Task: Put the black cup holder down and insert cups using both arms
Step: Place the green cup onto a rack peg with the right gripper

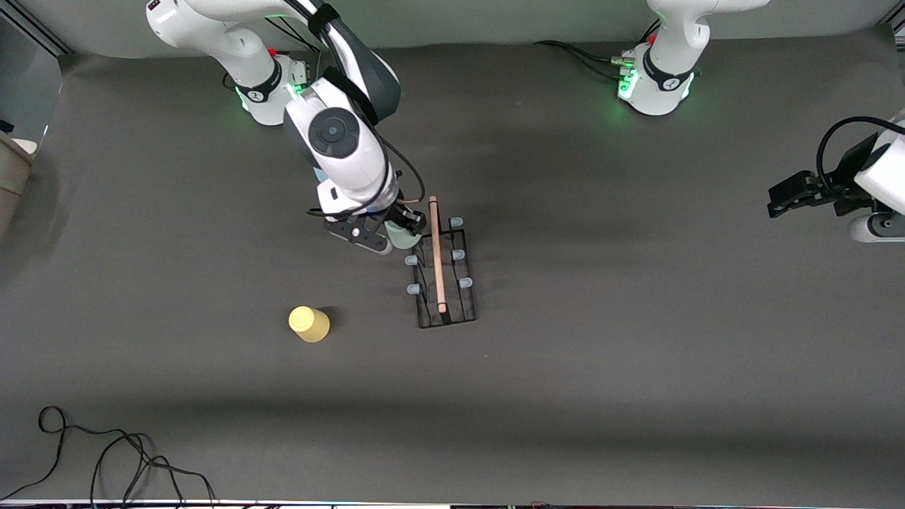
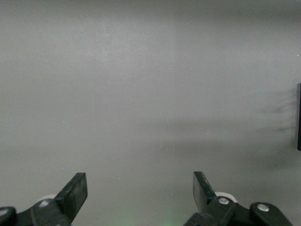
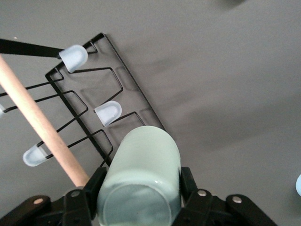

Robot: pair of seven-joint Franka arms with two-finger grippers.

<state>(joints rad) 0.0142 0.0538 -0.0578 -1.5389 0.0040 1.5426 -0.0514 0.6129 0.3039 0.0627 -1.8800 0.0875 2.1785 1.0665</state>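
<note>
Right end effector [image 1: 387, 235]: fingers pinching pale green cup [image 3: 141, 181] by its sides, cup upside down, mouth aimed toward a peg, over the end of the black cup holder [image 1: 444, 272] nearest the arms' bases. Probably held that way so the cup can drop onto a grey-blue tipped peg [image 3: 108, 113].

Holder standing flat mid-table, long axis running toward the front camera, wooden rod handle [image 1: 436, 254] along the top. Set between both arms, likely so either can reach it. Six pegs by count in the front view, five showing bare, one hidden by the held cup.

Cups seen: two for sure. Green one in the grip; yellow cup [image 1: 309, 324] lying loose on the table [image 1: 636, 396], nearer the front camera, toward the right arm's end. Blue sliver at the right wrist view's edge, possibly a third; cannot tell.

Left end effector [image 1: 785, 198]: spread wide, holding nothing, waiting over the left arm's end of the table.
</note>
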